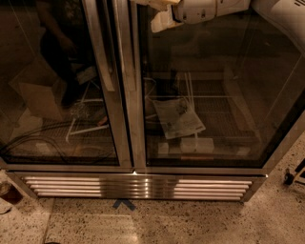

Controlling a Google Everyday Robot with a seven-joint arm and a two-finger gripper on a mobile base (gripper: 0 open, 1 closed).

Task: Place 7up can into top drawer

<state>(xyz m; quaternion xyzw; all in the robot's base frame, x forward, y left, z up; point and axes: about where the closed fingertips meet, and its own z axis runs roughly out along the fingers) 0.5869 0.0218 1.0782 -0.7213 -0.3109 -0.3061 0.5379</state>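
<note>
steer the gripper [161, 13], at twelve o'clock before the glass-door fridge [200, 119], back from it; gripper open; seek unseen can and drawer first.

glass-door fridge [125, 95], paper [178, 117] on wire shelf [224, 107], blue floor mark [124, 204]; tool [164, 18] at top edge.

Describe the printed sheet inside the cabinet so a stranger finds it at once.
Start at the two-door glass cabinet and look behind its right door, below the claw at the top edge. On the wire shelf lies a printed sheet, askew, unlike the plain white blocks in front.
</note>
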